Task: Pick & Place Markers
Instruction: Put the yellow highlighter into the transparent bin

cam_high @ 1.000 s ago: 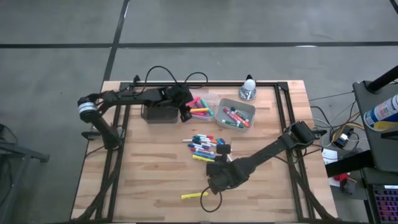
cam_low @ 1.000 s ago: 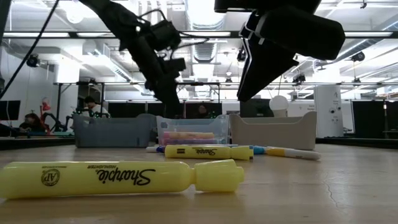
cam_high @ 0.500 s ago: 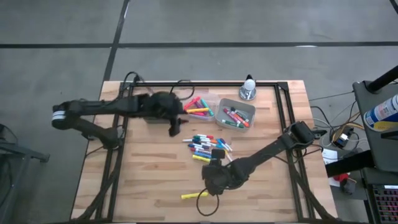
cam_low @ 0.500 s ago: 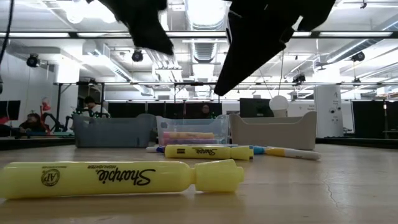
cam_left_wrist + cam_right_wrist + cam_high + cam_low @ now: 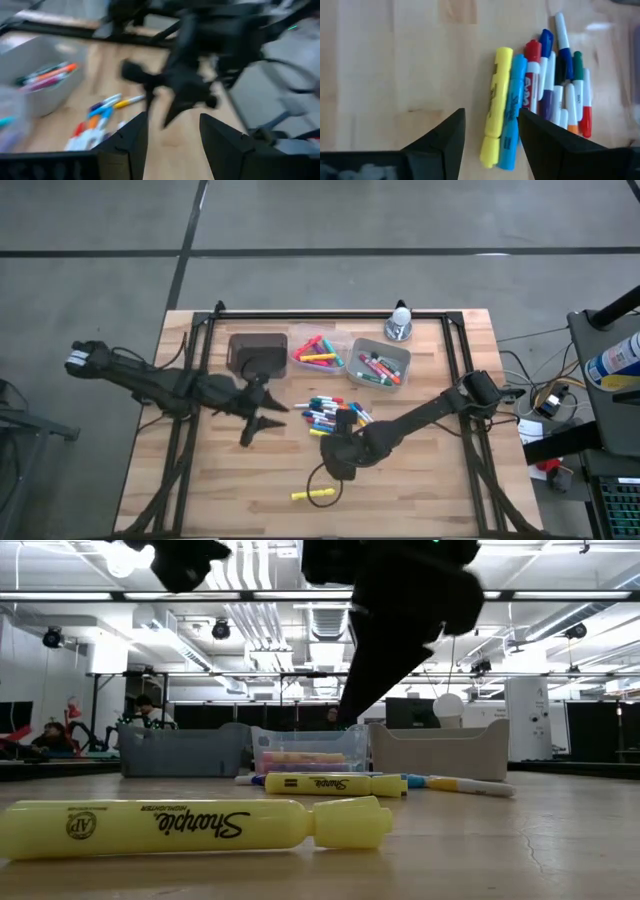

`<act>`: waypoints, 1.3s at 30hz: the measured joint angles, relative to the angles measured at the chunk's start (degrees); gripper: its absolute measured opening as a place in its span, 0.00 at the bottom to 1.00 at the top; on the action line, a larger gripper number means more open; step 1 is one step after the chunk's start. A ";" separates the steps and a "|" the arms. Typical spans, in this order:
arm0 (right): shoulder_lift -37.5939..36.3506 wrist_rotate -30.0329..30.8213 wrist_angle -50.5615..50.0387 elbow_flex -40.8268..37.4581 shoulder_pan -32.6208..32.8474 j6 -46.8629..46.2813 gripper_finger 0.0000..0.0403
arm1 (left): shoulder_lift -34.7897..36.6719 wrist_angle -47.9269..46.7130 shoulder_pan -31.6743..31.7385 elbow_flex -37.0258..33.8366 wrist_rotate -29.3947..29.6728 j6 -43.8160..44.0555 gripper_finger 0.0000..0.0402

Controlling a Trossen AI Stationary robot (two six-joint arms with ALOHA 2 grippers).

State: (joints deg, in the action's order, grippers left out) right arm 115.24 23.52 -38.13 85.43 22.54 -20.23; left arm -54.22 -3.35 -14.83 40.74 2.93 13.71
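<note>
Hovering over the loose pile of short coloured markers [image 5: 328,416] at table centre, the right gripper [image 5: 345,423] stands with fingers wide; lining them across the yellow highlighter [image 5: 495,105] at the pile's edge should give a clean pinch. The left gripper [image 5: 262,422], also spread and empty, has swung from the bins at twelve o'clock toward nine.

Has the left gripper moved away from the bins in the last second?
Yes. In the high view the left gripper has pulled back from the dark bin toward the table's near-left area, stopping left of the marker pile.
</note>
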 joint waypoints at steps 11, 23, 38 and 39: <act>0.00 -1.56 5.11 -4.14 -1.92 0.99 0.39 | 2.10 12.59 -8.78 -7.27 1.17 -2.93 0.42; 0.07 -2.14 12.30 -10.54 -3.09 0.89 0.38 | 1.65 14.54 -10.86 -8.92 1.71 -3.16 0.42; 0.07 -6.02 18.03 -14.66 -3.33 -0.58 0.36 | 1.65 15.34 -10.84 -8.95 2.28 -3.08 0.42; 0.07 -6.02 18.11 -14.77 -3.36 -0.73 0.35 | 1.65 15.35 -10.84 -8.95 2.29 -3.06 0.42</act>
State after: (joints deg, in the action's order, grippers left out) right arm 115.31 17.50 -20.02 70.66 19.18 -20.96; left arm -52.58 11.99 -25.67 31.79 5.22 10.65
